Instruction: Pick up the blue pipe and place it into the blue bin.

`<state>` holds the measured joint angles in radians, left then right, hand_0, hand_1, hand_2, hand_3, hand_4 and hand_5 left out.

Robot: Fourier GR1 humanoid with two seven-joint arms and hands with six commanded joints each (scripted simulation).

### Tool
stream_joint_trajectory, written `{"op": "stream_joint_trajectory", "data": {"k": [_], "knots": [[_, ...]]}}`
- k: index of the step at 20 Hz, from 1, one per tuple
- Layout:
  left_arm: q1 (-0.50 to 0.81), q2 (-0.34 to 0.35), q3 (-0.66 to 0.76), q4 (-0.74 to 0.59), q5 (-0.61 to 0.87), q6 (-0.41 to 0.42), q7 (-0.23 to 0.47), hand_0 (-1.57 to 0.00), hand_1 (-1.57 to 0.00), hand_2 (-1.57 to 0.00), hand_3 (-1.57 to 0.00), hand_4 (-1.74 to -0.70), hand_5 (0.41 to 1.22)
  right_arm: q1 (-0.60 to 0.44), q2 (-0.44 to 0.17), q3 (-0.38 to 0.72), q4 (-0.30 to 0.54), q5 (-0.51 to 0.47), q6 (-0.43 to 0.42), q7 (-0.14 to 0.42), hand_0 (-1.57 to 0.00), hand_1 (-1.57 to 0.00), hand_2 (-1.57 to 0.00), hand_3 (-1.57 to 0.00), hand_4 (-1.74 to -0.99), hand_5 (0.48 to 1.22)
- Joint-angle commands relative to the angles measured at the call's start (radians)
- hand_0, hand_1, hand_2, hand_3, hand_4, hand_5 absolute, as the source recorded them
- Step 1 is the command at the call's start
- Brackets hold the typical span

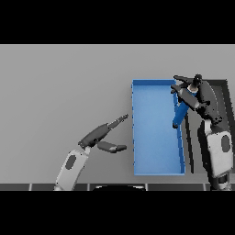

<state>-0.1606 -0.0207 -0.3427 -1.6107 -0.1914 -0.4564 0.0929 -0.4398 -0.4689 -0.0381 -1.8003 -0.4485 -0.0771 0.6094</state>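
A: Where is the blue pipe (179, 113) right now?

B: It hangs tilted in the right hand (192, 95), over the right wall of the blue bin (156, 170), near the bin's far corner. The hand's fingers are curled round the pipe's upper end. Its lower end points down and left, across the wall.

A: And the other hand?

B: The left hand (102, 136) rests to the left of the bin, apart from it, fingers straight and the thumb spread away, holding nothing.

A: What might go wrong?

B: The pipe sits right above the wall, not over the middle of the floor. Released here, I judge it could strike the rim and tip outward, onto the dark tray (226, 98) that lies behind the right arm. The tilt adds to that risk, since the lower end would land first and pivot.

A: Describe the surroundings.

B: A plain grey table (59, 87) fills the view. The bin is a shallow blue rectangle, lengthways away from the robot. No walls or room beyond are visible
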Motion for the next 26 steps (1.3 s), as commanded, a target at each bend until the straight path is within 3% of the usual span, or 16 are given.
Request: {"op": "stream_joint_trajectory", "data": {"k": [1, 7, 8, 12, 13, 15, 17, 18, 21, 23, 26], "knots": [[0.002, -0.007, -0.004, -0.005, -0.002, 0.006, 0.004, 0.00, 0.00, 0.00, 0.00, -0.88, 0.425, 0.038, -0.007, 0.021, -0.011, 0.001, -0.038, 0.000, -1.57, -1.57, -1.57, -1.57, -1.741, 1.221], [0.018, 0.007, -0.005, -0.026, 0.002, 0.002, 0.011, 0.00, 0.00, 0.00, 0.00, -0.89, 0.422, 0.184, -0.192, 0.254, -0.033, -0.079, -0.341, 0.000, -1.57, -1.57, -1.57, -1.52, -1.741, 1.221], [0.009, 0.009, -0.001, -0.022, 0.002, 0.003, 0.017, 0.00, 0.00, 0.00, 0.00, -0.89, 0.420, 0.191, -0.231, 0.281, -0.035, -0.100, -0.382, 0.000, -1.57, -1.57, -1.57, -1.26, -1.741, 1.221], [0.013, 0.011, -0.007, -0.013, -0.002, -0.004, 0.007, 0.00, 0.00, 0.00, 0.00, -0.88, 0.421, 0.167, -0.374, 0.475, 0.024, -0.192, -0.545, 0.000, -1.57, -1.55, -1.57, -0.85, -1.741, 1.221], [0.012, 0.007, -0.010, -0.014, -0.004, -0.002, 0.007, 0.00, 0.00, 0.00, 0.00, -0.88, 0.421, 0.139, -0.383, 0.523, 0.055, -0.220, -0.570, 0.000, -1.46, -1.34, -1.34, -0.79, -1.678, 1.221], [0.010, 0.004, -0.010, -0.021, -0.007, 0.003, 0.020, 0.00, 0.00, 0.00, 0.00, -0.88, 0.422, 0.070, -0.449, 0.626, 0.091, -0.316, -0.614, 0.001, -0.94, -0.85, -0.86, -0.50, -1.503, 1.221], [0.004, -0.001, -0.012, -0.016, -0.010, 0.005, 0.031, 0.00, 0.00, 0.00, 0.00, -0.88, 0.427, 0.006, -0.487, 0.715, 0.116, -0.346, -0.586, -0.008, -0.60, -0.55, -0.55, -0.32, -1.337, 1.221], [0.009, -0.005, -0.016, -0.020, -0.006, 0.004, 0.028, 0.00, 0.00, 0.00, 0.00, -0.88, 0.428, -0.013, -0.510, 0.746, 0.104, -0.342, -0.558, -0.010, -0.48, -0.44, -0.44, -0.26, -1.275, 1.186], [0.012, 0.003, -0.008, -0.021, 0.002, 0.000, 0.019, 0.00, 0.00, 0.00, 0.00, -0.88, 0.429, -0.088, -0.553, 0.850, 0.119, -0.313, -0.489, -0.024, -0.24, -0.22, -0.22, -0.13, -1.142, 1.030], [0.025, -0.002, -0.019, -0.035, -0.003, 0.003, 0.020, 0.00, 0.00, 0.00, 0.00, -0.89, 0.428, -0.105, -0.563, 0.900, 0.139, -0.340, -0.464, -0.001, -0.16, -0.14, -0.14, -0.08, -1.083, 0.934], [0.022, 0.000, -0.017, -0.033, -0.009, 0.008, 0.024, 0.00, 0.00, 0.00, 0.00, -0.89, 0.427, -0.128, -0.597, 0.959, 0.149, -0.386, -0.470, 0.001, -0.08, -0.07, -0.07, -0.04, -1.063, 0.846]]}}
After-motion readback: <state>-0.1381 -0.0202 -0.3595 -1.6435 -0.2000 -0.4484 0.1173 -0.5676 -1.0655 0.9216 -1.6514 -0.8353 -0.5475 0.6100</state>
